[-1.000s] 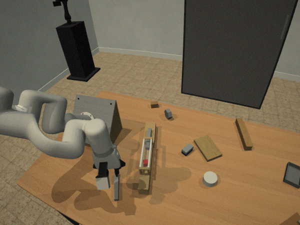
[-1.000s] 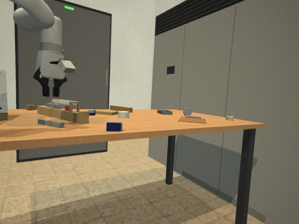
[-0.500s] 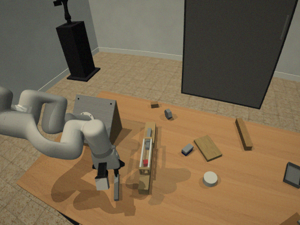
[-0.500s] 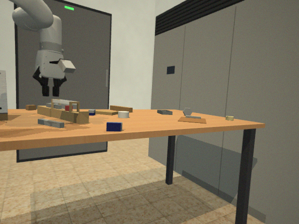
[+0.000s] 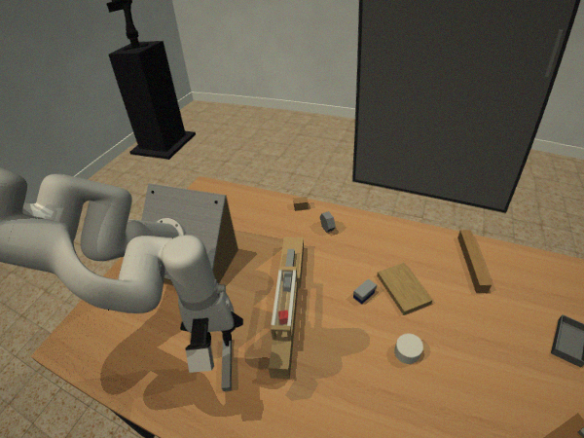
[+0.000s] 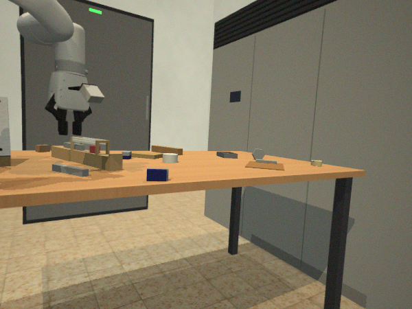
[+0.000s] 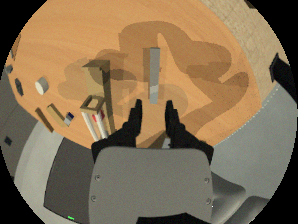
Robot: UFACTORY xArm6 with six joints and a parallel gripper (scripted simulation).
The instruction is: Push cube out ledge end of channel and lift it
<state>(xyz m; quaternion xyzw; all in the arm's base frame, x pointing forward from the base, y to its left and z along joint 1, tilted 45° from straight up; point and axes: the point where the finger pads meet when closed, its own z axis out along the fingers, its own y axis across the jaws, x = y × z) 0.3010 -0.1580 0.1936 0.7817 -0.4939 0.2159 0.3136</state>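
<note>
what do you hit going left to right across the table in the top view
gripper over the grey bar → channel with the red cube → grey-and-blue block → flat wooden board → long wooden beam → dark tray

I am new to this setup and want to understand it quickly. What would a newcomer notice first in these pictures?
First, the big white arm reaching over the table's left side, its end effector empty and partly open, high above a grey bar lying flat. Just right of the bar stands a long wooden channel with a small red cube inside.
</note>
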